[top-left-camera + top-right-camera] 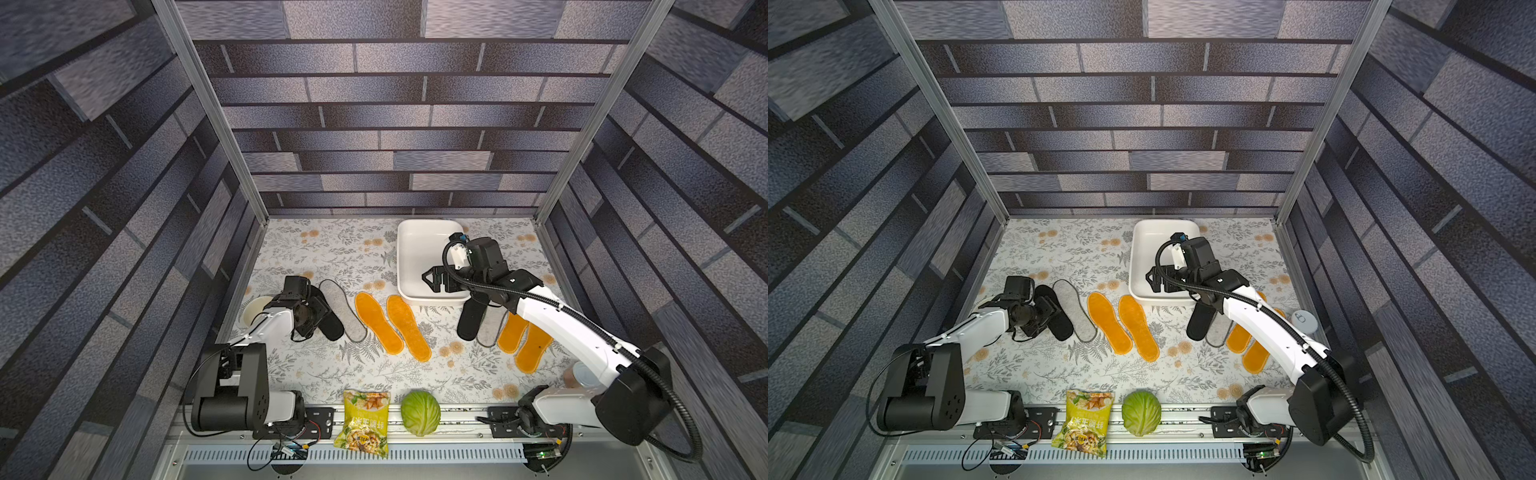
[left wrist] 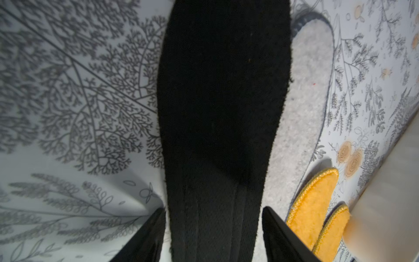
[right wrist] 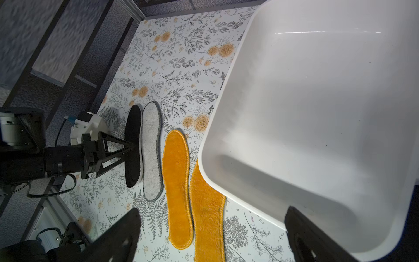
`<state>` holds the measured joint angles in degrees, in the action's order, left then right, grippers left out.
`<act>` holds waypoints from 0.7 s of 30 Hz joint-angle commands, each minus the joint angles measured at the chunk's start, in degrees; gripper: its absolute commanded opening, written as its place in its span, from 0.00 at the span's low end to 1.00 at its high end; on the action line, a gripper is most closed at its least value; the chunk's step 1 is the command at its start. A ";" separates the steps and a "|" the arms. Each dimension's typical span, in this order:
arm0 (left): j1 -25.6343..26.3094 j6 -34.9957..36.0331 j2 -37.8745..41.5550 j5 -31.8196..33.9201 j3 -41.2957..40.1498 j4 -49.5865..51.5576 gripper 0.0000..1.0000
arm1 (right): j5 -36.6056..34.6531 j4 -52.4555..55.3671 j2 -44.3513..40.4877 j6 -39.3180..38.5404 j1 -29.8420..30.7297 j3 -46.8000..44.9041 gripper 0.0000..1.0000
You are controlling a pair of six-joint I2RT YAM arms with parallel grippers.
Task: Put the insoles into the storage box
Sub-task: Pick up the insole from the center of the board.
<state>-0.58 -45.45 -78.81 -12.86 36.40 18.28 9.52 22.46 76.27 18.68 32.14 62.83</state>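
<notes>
left wrist view: black insole lying between open left fingers; right fingers wide apart above storage box rim

The table, under a white cloth printed with grey ferns and orange flowers, bore a black foot-shaped fabric insole directly beneath the left gripper. A light grey dark-edged insole lay just beside it, and two fuzzy orange insoles lay farther toward the right gripper. Below that right gripper sat a white rectangular plastic storage box; in front of it and to the right, under the gripper's arm, lay a second black insole, a second grey insole and two more orange insoles, while a small round cream bowl stood at the left gripper's outer side.
</notes>
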 commanded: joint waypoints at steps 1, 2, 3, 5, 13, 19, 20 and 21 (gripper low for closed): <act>1.31 1.15 -4.65 6.39 -1.12 6.42 0.72 | 1.02 -1.01 0.54 0.56 0.47 0.81 1.00; 1.52 0.94 -5.00 6.40 -0.84 6.42 0.74 | 0.95 -1.01 0.62 0.49 0.47 0.81 1.00; 1.76 0.81 -5.33 6.67 -0.44 6.55 0.76 | 1.01 -0.97 0.63 0.44 0.47 0.81 1.00; 2.44 0.68 -5.98 7.49 0.38 7.50 0.81 | 1.09 -0.84 0.59 0.24 0.57 0.72 1.00; 4.44 0.93 -10.05 9.88 5.43 13.75 0.89 | 1.59 -2.49 -1.46 0.07 0.56 -0.87 1.00; 6.04 -0.39 -14.00 10.20 9.92 20.77 0.86 | 1.75 -5.80 -5.75 -1.62 0.55 -6.33 1.00; 6.47 -1.17 -14.22 10.34 10.13 21.20 0.85 | 1.46 -6.06 -6.39 -2.21 0.53 -6.96 1.00; 7.00 -1.94 -14.38 10.74 10.41 21.52 0.83 | 1.21 -6.11 -7.09 -2.94 0.52 -7.61 1.00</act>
<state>5.56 -45.50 -89.56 -4.36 48.97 29.89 10.79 18.72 71.53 17.89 32.14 57.21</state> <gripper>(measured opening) 0.850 0.998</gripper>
